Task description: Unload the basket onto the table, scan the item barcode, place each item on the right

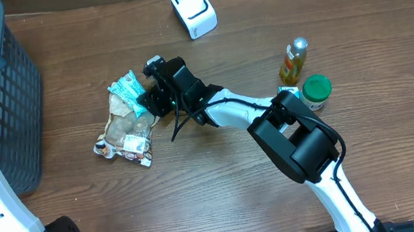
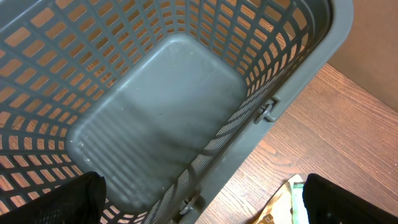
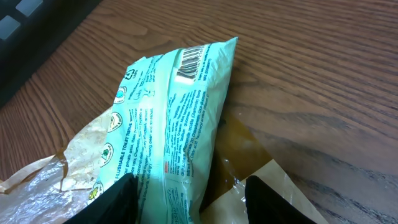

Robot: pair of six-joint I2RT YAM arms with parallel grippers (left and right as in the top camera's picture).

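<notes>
**Item, task:** teal packet (image 3: 180,124), soft plastic, lying partly on a clear-and-brown snack bag (image 1: 125,131) left of centre on the counter (image 1: 226,201). Barcode (image 3: 191,61) is printed near the packet's far corner and faces upward. A row of round emblems runs along one edge. One line of capitals seems to read "FLUSHABLE TOILET"; the remaining small print is too fine to read.

**Right gripper** (image 3: 193,186): closing, jaws apart and straddling the near end of the packet. One of its fingers (image 3: 118,202) is at the packet's edge. On the other side, a strip of snack bag shows between packet and finger.

**Left gripper** (image 2: 202,202): released, spread wide above the grey mesh basket (image 2: 298,68) at the counter's left edge.

**Other stock:**
- White scanner (image 1: 194,9) at the far side of the counter, well apart from the packet.
- Amber bottle (image 1: 293,60) with a silver cap, label unreadable.
- Green-lidded jar (image 1: 317,91) just beside the bottle, both right of the arm.
</notes>
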